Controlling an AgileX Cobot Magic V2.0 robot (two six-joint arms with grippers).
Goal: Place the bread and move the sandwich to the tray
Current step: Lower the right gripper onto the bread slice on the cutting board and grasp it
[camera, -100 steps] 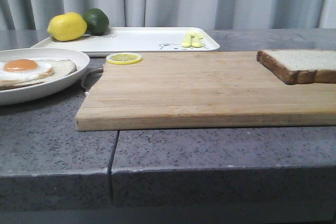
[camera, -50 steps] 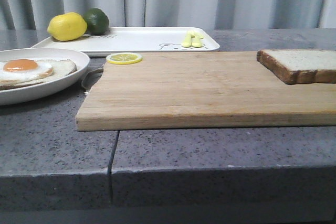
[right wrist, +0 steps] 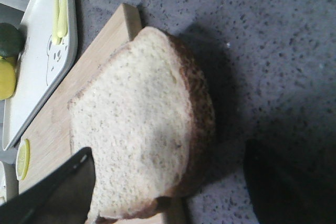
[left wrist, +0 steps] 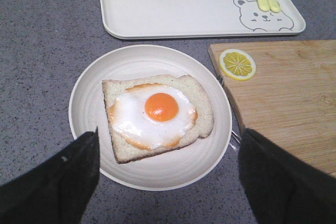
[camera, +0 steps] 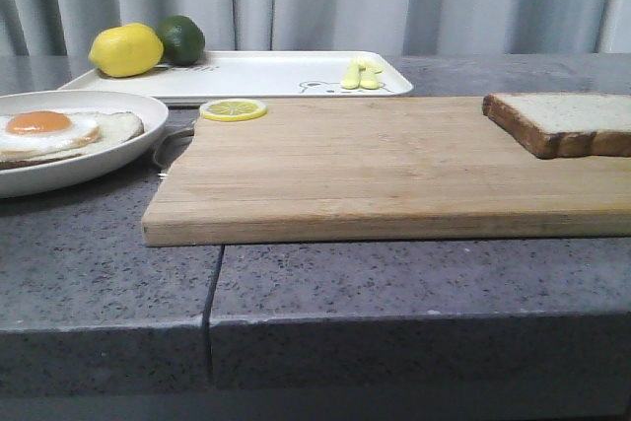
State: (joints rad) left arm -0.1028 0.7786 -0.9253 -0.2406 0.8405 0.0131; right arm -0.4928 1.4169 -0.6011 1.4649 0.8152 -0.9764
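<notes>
Both end effectors are spread open: the left end effector [left wrist: 165,174] hangs over the egg toast [left wrist: 157,115] on its plate [left wrist: 89,103], the right end effector [right wrist: 173,187] over the bread [right wrist: 139,129] at the cutting board's [camera: 375,165] corner. Behind sits the tray [camera: 266,74] with lemon [camera: 125,49] and lime [camera: 181,38] on the bench [camera: 99,253].

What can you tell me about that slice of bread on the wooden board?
The bread is one thick square slice, pale porous crumb on top with a dark brown crust around it. It lies flat on the far right end of the wooden cutting board, one edge overhanging the board above the grey counter. Nothing grips it; the right gripper hovers above, jaws spread either side.
</notes>
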